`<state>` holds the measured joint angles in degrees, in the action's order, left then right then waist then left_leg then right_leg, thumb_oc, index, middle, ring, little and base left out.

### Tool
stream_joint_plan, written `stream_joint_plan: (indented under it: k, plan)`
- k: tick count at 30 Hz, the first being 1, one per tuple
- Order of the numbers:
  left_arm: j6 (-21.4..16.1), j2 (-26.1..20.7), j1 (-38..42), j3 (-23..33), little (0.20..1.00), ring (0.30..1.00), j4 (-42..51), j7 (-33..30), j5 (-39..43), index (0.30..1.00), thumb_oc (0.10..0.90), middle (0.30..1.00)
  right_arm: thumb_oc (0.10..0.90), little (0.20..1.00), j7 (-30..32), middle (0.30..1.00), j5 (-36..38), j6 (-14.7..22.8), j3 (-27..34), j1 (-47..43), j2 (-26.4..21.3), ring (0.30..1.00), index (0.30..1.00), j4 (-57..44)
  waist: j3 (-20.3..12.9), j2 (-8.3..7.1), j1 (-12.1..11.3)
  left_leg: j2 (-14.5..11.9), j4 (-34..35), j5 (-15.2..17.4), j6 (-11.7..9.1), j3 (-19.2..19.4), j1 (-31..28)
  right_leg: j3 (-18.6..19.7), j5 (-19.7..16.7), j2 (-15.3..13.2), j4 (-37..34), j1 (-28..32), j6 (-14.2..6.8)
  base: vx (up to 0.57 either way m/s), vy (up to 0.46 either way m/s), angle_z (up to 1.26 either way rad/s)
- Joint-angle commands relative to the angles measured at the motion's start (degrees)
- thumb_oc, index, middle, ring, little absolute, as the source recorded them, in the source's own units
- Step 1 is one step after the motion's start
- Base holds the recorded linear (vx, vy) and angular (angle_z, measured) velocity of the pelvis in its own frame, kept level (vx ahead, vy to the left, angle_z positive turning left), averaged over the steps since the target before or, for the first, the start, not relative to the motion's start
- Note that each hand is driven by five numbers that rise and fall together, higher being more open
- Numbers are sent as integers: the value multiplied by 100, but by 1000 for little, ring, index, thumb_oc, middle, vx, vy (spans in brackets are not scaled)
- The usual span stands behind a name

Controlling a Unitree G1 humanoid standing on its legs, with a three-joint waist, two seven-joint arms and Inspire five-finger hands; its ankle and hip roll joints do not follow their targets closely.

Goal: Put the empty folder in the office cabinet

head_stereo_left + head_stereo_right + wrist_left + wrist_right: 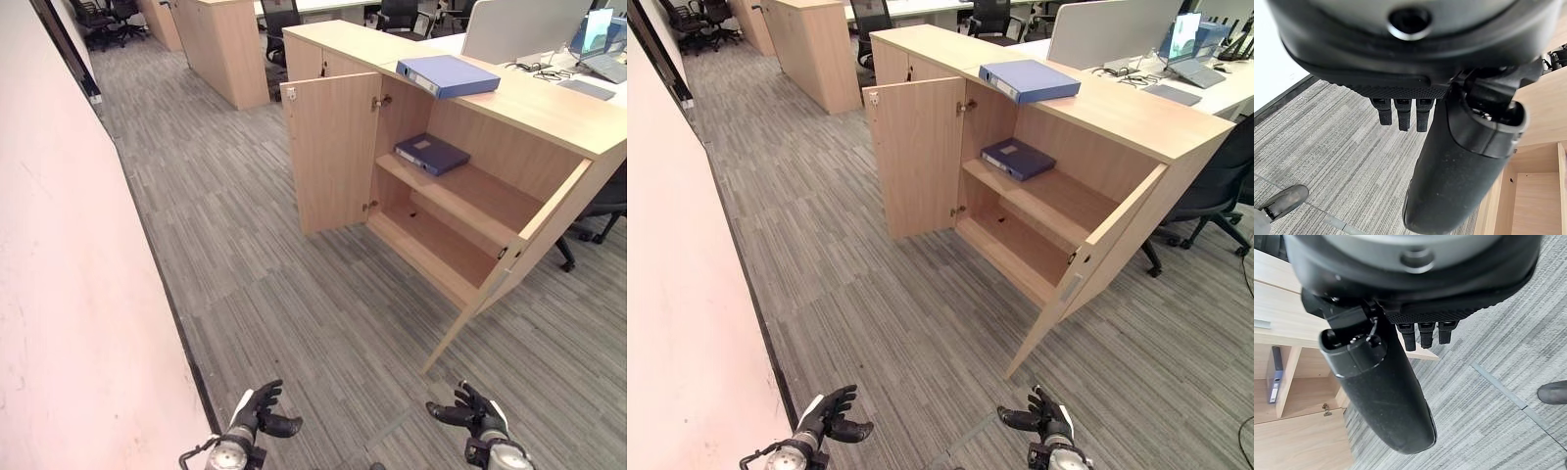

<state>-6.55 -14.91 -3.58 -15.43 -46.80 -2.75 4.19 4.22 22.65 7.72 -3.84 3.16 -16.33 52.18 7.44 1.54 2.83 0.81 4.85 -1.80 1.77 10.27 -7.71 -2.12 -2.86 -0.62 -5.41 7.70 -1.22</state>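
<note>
both robot hands, left robot hand (pixel 257 409) and right robot hand (pixel 477 413), hang relaxed and hold nothing; folder (pixel 448 74) lies on the cabinet (pixel 338 157) top's near edge; right wrist view catches a second folder (pixel 1275 374) on the shelf.

Your two head eyes look down from high up, facing grey striped carpet (pixel 294 294) and open light wood cabinet (pixel 460 186), far off. Both share same scene. Your wrist cameras sit very close behind each dark hand; both catch cabinet too.
</note>
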Motion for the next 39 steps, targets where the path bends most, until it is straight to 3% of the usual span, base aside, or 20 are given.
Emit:
stream_joint_plan:
  k: [1, 29, 39]
  plan:
    - [-382, -218, 426, 98, 900, 900, 134, 45, 127, 900, 800, 900, 800, 900, -11, 900, -42, 287, -136, -276, -155, 900, 900, -75, -95, -141, -62, -460, 15, 571, -511, -8, -296, 31, 505, -389, 83, 67, -596, 0, 0, 0]
    - [-397, -109, 336, 257, 900, 900, 25, -47, 415, 900, 800, 900, 800, 900, -83, 900, -586, 154, -495, -252, -261, 900, 900, -152, -62, -154, -215, -506, 15, 492, -562, -178, -285, -201, 605, -340, 117, 158, -539, 0, -8, 1]
    - [-435, -129, 274, 318, 900, 900, 125, -75, 529, 900, 800, 900, 800, 900, -116, 900, -655, 173, -764, -378, -210, 900, 900, -353, -16, -165, -477, -471, 15, 374, -615, -537, -100, -542, 660, -346, 105, 208, -472, -11, -12, 20]
